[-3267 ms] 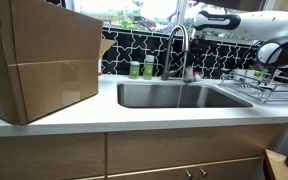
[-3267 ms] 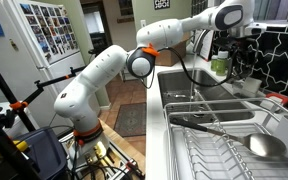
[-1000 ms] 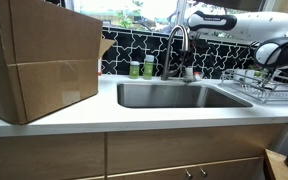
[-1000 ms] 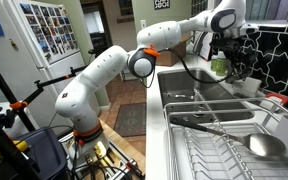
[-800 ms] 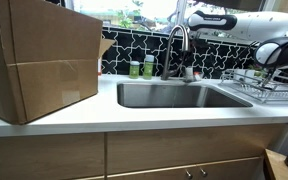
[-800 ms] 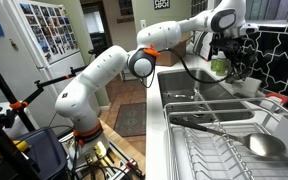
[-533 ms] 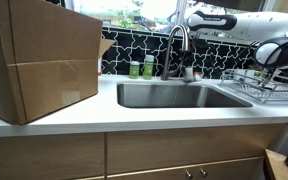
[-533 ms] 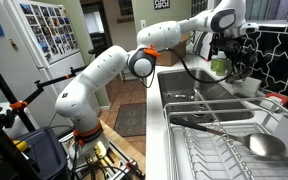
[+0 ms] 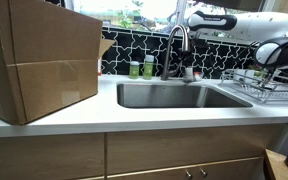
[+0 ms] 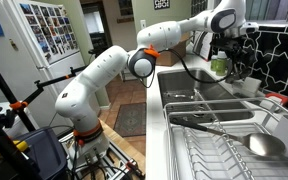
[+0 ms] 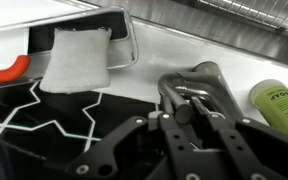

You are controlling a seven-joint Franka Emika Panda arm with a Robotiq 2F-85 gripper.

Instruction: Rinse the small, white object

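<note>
Right, reading across an exterior view: a large cardboard box [image 9: 39, 60] fills the 9 o'clock side, standing on the white counter [image 9: 84, 118]. The steel sink [image 9: 134, 97] sits at the centre. Behind the sink, at about its 11 o'clock, two green bottles [image 9: 142, 68] stand side by side against the black-and-white tiled backsplash [image 9: 119, 52]. The chrome faucet [image 9: 177, 45] rises just beside them, at the sink's 12 o'clock.

Your end effector [image 9: 189, 72] hangs low at the faucet's 3 o'clock, close to its base. The white arm [image 9: 229, 20] reaches in from 2 o'clock. A wire dish rack [image 9: 259, 85] rests on the counter at the sink's 3 o'clock.

In the wrist view, left to right, there is an orange curved piece [image 11: 4, 70] at 9 o'clock. Next comes a white sponge [image 11: 76, 60] standing upright just beside the sink's corner. The chrome faucet body shows at centre, directly above the end effector's dark linkage. One of the green bottles lies at 3 o'clock.

The end effector is partly closed, most likely on an object. The small, white object can be picked out. The spot beside the faucet base is small and crowded but can be read.
</note>
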